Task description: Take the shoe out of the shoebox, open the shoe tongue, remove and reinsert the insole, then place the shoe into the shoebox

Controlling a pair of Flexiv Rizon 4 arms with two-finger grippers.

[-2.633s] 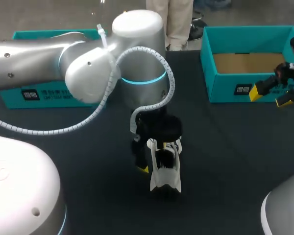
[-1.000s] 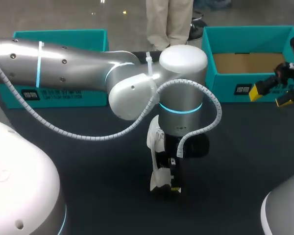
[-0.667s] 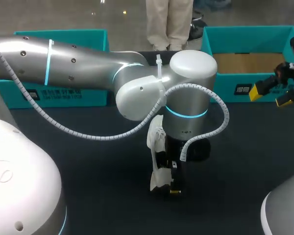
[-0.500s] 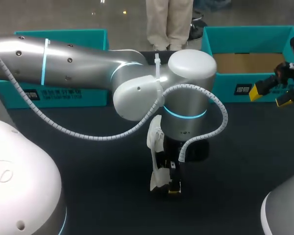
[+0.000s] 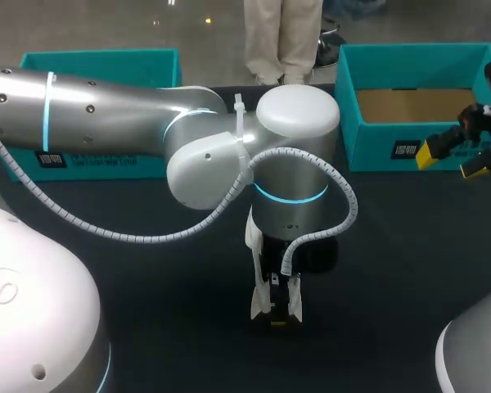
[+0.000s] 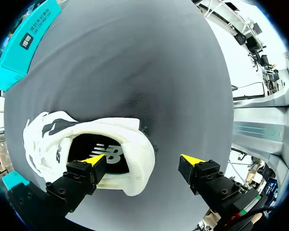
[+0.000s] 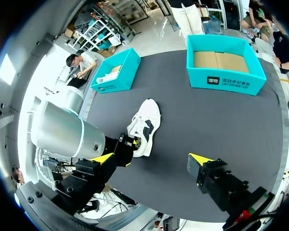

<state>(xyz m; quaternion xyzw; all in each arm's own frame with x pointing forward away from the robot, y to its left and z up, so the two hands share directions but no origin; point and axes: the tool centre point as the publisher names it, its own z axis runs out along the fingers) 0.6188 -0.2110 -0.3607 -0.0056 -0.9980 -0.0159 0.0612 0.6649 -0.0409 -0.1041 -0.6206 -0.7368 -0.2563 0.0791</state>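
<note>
A white shoe [image 5: 256, 301] stands on the black table, heel toward the near edge. In the left wrist view the shoe [image 6: 53, 137] shows its black insole [image 6: 103, 154] through the opening. My left gripper [image 6: 143, 160] is open and straddles the heel collar: one yellow tip is inside the opening over the insole, the other hangs outside over bare table. From the head view the left gripper [image 5: 280, 304] is mostly hidden under its own wrist. My right gripper [image 5: 454, 157] is open and empty, in front of the teal shoebox [image 5: 368, 143]. From the right wrist view the shoe [image 7: 145, 126] lies well ahead of the right gripper [image 7: 151, 158].
A second teal box [image 5: 98, 61] sits at the back left behind my left arm; in the right wrist view this box [image 7: 127, 72] holds something white. The empty shoebox [image 7: 224, 82] stands at the table's far side.
My left arm has swung back toward the left, and its wrist now hangs over the shoe's heel instead of its right side. The shoe and the right arm have stayed put.
</note>
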